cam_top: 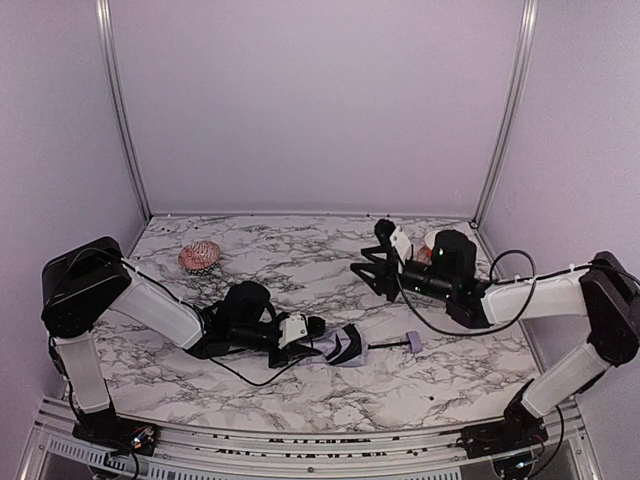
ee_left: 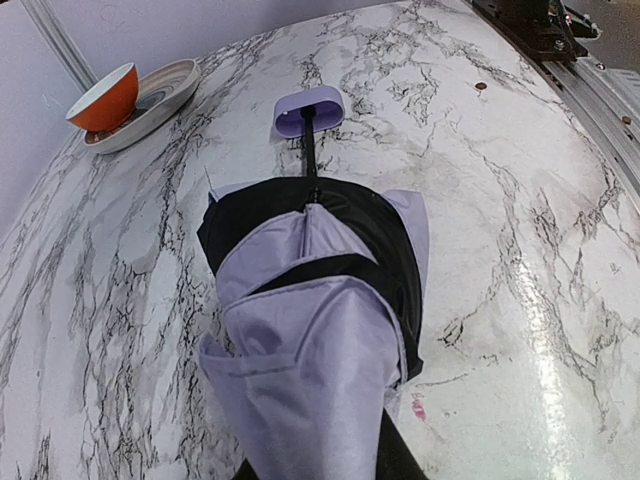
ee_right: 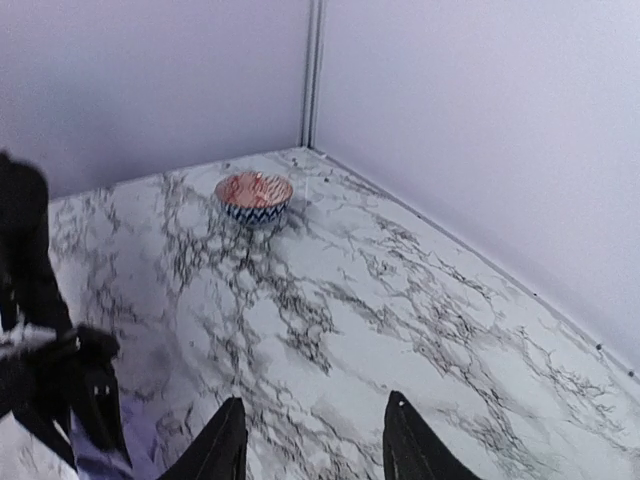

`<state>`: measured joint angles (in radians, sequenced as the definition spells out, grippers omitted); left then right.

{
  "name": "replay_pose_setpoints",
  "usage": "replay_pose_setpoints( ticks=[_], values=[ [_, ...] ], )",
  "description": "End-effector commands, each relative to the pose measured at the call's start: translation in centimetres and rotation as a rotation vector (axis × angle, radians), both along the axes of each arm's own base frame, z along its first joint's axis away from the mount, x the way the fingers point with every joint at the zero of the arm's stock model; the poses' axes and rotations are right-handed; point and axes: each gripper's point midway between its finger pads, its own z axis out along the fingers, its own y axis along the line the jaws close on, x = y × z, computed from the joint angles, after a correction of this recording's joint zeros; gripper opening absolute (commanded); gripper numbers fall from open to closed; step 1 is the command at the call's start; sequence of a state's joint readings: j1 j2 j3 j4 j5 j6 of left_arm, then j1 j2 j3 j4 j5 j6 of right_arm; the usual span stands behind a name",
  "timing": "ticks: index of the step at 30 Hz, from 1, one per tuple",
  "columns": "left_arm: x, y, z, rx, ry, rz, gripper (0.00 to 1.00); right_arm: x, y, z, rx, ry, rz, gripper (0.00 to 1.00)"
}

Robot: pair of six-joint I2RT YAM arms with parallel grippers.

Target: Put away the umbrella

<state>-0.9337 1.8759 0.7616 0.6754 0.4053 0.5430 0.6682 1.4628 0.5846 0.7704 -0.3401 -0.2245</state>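
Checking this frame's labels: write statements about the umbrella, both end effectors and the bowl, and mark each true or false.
1. The left end effector grips the umbrella at its fabric end. True.
2. The right end effector holds the umbrella's handle. False: it is open and empty, away from the handle.
3. The orange bowl sits on a plate. True.
4. The umbrella stands upright. False: it lies on the table.
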Motion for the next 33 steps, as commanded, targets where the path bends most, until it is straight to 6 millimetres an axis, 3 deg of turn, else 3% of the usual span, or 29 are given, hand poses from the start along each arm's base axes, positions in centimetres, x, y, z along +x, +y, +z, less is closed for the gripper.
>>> replay_pose_setpoints(
  ticks=[1, 3, 8, 16, 20, 25, 33],
  values=[
    [0.0, 0.9, -1.6, 0.065, 0.009, 0.024, 0.00, 2.8, -0.3, -3.9, 0.027, 0.748, -0.074, 0.41],
    [0.0, 1.0, -1.6, 0.068, 0.008, 0.025, 0.00, 3.3, 0.0, -5.4, -0.027, 0.928, -0.108, 0.40],
    [-0.1, 0.9, -1.7, 0.079, -0.001, 0.023, 0.00, 1.4, 2.8, -7.5, -0.030, 1.196, 0.067, 0.41],
    [0.1, 0.7, -2.0, 0.119, -0.044, 0.022, 0.00, -2.6, 5.3, -10.0, -0.132, 1.400, 0.190, 0.46],
    [0.2, 0.8, -2.5, 0.147, -0.064, 0.027, 0.00, -4.7, 6.9, -11.0, -0.200, 1.446, 0.264, 0.42],
    [0.1, 0.8, -2.8, 0.162, -0.069, 0.023, 0.00, -5.5, 7.0, -12.0, -0.226, 1.480, 0.275, 0.29],
    [0.1, 0.9, -3.3, 0.183, -0.066, 0.019, 0.00, -6.4, 6.7, -10.4, -0.253, 1.494, 0.328, 0.28]
  ],
)
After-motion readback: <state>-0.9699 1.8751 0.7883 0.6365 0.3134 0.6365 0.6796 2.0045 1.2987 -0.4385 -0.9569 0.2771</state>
